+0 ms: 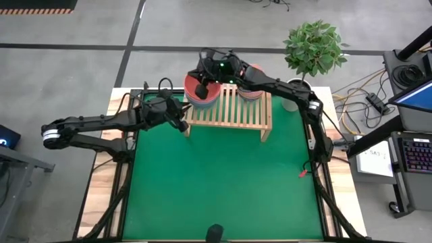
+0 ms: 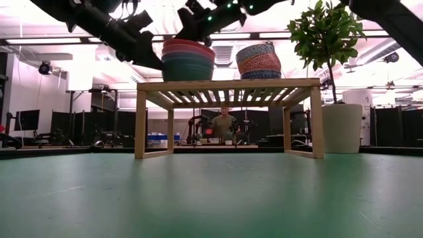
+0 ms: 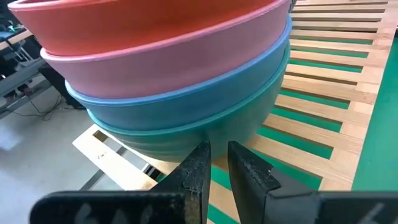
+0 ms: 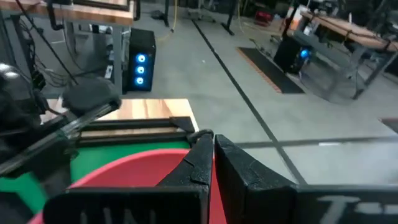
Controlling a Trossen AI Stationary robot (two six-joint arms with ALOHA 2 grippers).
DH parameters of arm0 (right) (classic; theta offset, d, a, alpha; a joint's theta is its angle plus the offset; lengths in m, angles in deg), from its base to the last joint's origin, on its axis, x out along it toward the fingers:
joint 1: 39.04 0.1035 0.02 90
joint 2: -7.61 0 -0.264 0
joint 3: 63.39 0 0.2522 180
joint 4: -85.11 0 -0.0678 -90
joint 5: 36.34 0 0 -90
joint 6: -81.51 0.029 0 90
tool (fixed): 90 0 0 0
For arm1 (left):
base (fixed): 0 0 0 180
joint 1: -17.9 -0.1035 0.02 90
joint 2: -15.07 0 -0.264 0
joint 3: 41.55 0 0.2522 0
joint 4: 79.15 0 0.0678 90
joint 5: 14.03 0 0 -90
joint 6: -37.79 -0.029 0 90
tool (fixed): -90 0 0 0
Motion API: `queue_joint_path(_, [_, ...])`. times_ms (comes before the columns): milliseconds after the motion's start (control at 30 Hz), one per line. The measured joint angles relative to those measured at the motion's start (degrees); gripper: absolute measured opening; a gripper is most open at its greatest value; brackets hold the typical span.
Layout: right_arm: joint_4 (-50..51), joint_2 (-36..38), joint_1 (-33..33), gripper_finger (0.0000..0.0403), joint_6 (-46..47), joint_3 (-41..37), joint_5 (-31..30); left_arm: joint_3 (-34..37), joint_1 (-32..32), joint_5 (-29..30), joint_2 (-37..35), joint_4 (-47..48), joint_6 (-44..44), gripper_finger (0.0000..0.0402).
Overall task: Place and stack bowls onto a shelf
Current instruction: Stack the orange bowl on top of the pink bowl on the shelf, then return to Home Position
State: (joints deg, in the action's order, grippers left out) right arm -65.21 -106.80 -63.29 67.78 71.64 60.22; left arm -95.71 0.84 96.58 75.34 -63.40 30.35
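Observation:
The light-wood shelf [image 1: 229, 111] [image 2: 228, 84] stands at the table's far side. On its left end rests a stack of large bowls [image 1: 201, 94] [image 2: 188, 61]: dark green [image 3: 205, 127] lowest, then slate blue, pink and red. A stack of smaller patterned bowls [image 1: 251, 92] [image 2: 259, 62] stands right of it. My left gripper [image 3: 217, 155] [image 1: 182, 123] sits at the green bowl's lower wall, fingers a narrow gap apart with nothing between. My right gripper [image 4: 213, 142] [image 1: 201, 88] is shut just over the red bowl [image 4: 130, 171]. My left gripper comes slanting down from the table's left, and its fingertips [image 3: 200, 155] stand at the dark green bowl's outer wall near its base [image 3: 214, 134]. Whether they touch it, I cannot tell. My right gripper's shut fingertips [image 4: 205, 146] hover at the red bowl's rim; touch cannot be told.
A potted plant [image 1: 314, 47] in a white pot [image 2: 342, 129] stands beyond the shelf's right end. The green mat [image 1: 223, 182] lies bare in front of the shelf. A person [image 2: 223, 125] shows in the room behind.

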Motion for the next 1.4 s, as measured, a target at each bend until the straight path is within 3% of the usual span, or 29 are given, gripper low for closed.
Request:
queue_joint_path(167, [-3.4, -3.5, 0.1, 0.0009, 1.0, 0.0, 4.7, 0.0, 0.0, 0.1, 0.1, 0.5, 0.0, 0.0038])
queue_joint_path(433, [-3.5, -4.1, 0.3, 0.0009, 2.0, 0.2, 5.2, 0.0, 0.0, 0.1, 0.0, 0.6, 0.0, 0.0038])
queue_joint_path(700, [6.2, 4.0, 0.4, 0.0009, -0.9, 0.0, 5.6, 0.0, 1.7, -0.5, -3.3, 2.7, 1.5, 0.0038])
queue_joint_path(833, [14.2, 11.1, 0.6, 0.0009, -2.3, -3.0, 12.0, 0.0, 5.6, -0.6, -10.6, 8.5, 1.5, 0.0038])
queue_joint_path(1000, [14.6, 23.7, 3.2, 0.0009, -4.2, -18.5, 16.3, 2.6, 12.0, -2.1, -22.8, 13.3, 0.6, 0.0038])
queue_joint_path(1133, [12.2, 35.8, 8.4, 0.0009, -8.8, -36.3, 19.3, 9.6, 14.3, -14.9, -32.7, 9.5, -0.9, 0.0038])
queue_joint_path(1233, [1.7, 42.9, 14.2, 0.0009, -5.7, -50.7, 18.1, 16.6, 14.3, -21.0, -38.8, 1.9, -1.0, 0.0038])
queue_joint_path(1400, [-15.9, 54.5, 20.1, 0.0009, -2.1, -69.5, 14.5, 24.0, 14.2, -19.5, -46.5, -2.6, -0.2, 0.0038])
